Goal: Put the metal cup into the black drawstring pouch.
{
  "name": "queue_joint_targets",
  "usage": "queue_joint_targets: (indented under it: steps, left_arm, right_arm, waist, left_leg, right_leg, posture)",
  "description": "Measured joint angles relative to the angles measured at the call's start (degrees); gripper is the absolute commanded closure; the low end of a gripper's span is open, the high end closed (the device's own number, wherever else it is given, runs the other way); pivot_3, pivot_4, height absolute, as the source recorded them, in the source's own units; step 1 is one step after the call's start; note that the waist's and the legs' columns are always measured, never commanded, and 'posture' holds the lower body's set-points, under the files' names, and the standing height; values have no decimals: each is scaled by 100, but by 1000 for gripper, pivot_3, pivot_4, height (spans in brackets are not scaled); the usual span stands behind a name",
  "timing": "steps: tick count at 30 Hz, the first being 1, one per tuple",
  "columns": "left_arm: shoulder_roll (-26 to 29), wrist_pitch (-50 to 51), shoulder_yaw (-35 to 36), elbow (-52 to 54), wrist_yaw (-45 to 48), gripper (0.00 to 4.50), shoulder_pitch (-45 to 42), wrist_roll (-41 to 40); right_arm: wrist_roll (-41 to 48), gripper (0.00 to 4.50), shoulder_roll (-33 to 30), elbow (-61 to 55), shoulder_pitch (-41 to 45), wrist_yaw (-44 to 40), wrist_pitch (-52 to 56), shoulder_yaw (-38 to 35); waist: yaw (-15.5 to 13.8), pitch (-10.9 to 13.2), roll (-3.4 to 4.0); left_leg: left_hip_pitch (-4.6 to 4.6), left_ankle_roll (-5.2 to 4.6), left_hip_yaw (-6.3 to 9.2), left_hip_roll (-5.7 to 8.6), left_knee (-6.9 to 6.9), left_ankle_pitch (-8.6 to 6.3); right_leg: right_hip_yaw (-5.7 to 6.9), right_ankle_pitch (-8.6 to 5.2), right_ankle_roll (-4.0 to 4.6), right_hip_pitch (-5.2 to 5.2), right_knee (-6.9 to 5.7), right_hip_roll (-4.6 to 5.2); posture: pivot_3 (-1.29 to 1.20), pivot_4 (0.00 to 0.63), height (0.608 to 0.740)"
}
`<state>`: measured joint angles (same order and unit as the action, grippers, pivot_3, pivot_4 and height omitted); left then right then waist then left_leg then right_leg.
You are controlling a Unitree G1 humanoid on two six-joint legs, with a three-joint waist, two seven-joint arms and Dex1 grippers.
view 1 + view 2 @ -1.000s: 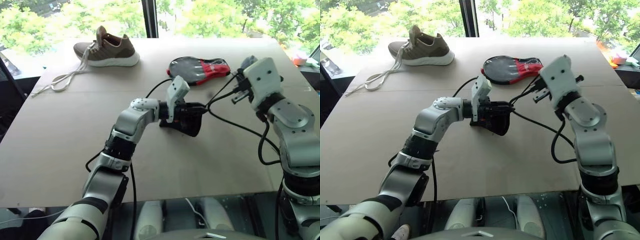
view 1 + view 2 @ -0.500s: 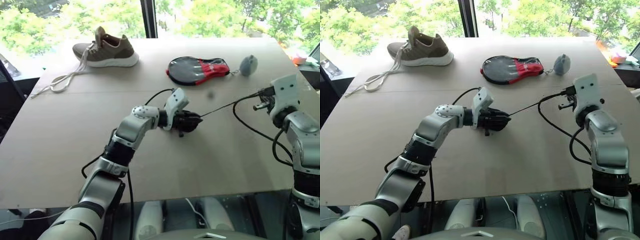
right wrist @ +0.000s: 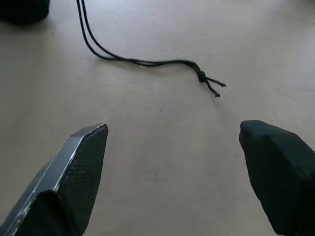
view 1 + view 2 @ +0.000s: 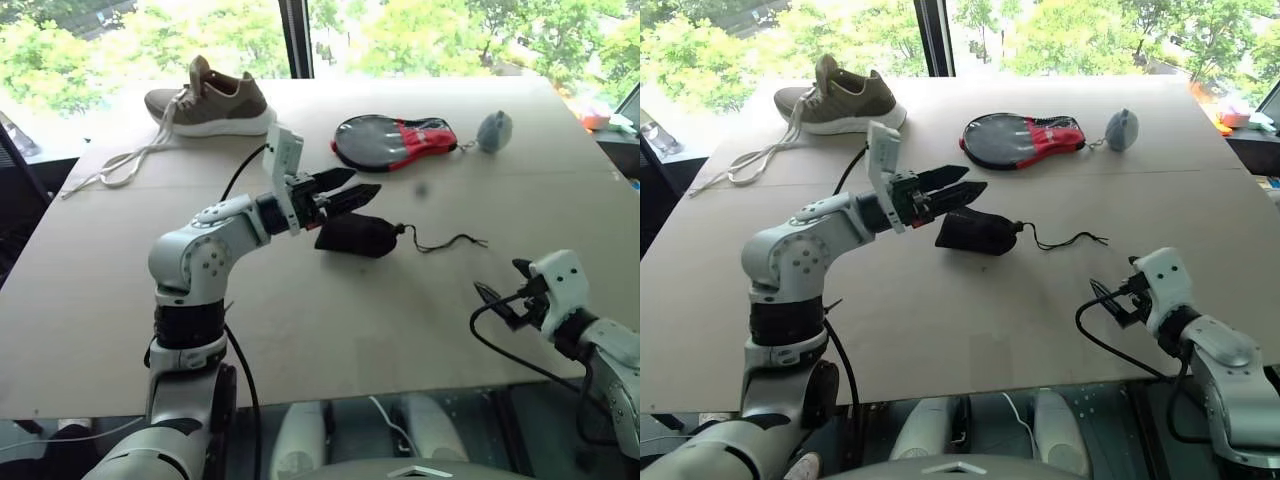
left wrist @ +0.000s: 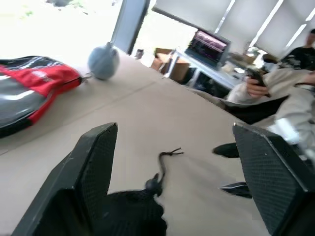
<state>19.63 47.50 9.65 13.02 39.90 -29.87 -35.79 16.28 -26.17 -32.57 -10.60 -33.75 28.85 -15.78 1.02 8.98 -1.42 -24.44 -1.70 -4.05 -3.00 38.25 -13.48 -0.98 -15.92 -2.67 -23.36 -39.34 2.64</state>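
Note:
The black drawstring pouch lies on its side mid-table, its mouth drawn tight. Its thin knotted cord trails slack to the right. The metal cup is hidden. My left gripper hovers open just above and left of the pouch, touching nothing. In the left wrist view its fingers stand wide apart over the pouch. My right gripper sits low near the table's front right edge, open and empty. The right wrist view has its fingers spread below the cord's knotted end.
A brown shoe with long loose laces lies at the far left. A black-and-red paddle case and a grey fuzzy ball lie at the far right. A seated person is beyond the table.
Both grippers have opened. The left let go of the pouch and rose to the left. The right released the cord and dropped toward the front edge. The pouch now rests on the table.

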Motion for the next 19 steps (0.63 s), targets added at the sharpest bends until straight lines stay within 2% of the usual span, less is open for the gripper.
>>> queue_joint_targets:
  steps: [4,9,12,15,19]
  left_arm:
    - [461,-651,213,352,336,571,1434,63]
    - [645,-1126,642,908,465,571,2714,-7]
    - [780,-1342,870,1262,460,571,3423,-24]
    - [785,-1461,1003,1421,390,571,3871,-31]
    - [760,-1543,1015,1589,195,571,4024,-62]
  right_arm:
    - [448,79,-8,-120,-444,-487,-599,-100]
    - [579,79,-180,35,-792,-848,-1202,-385]
    - [658,79,-287,211,-910,-1004,-1485,-618]
    - [659,79,-303,474,-1005,-1074,-1660,-711]
    - [664,79,-302,686,-1053,-1096,-1849,-715]
  waist:
    - [-20,0,-1]
    - [-71,-1,-2]
    - [-58,-1,-4]
    - [-67,-1,-4]
    - [-74,-2,-2]
  left_leg:
    - [2,0,0,-10,-3,-1]
    - [3,-7,6,-15,0,-3]
    - [61,-21,-2,-19,-9,-15]
    - [68,-24,-1,-20,-11,-17]
    - [69,-24,-4,-21,-10,-17]
  right_leg:
    - [3,-1,3,2,1,-2]
    - [10,0,3,22,34,9]
    - [5,-11,23,80,50,13]
    - [6,-13,26,87,49,17]
    - [4,-13,27,87,49,23]
  posture:
    - [0,150,740]
    - [0,150,740]
    - [0,150,740]
    - [0,150,740]
    - [0,150,740]
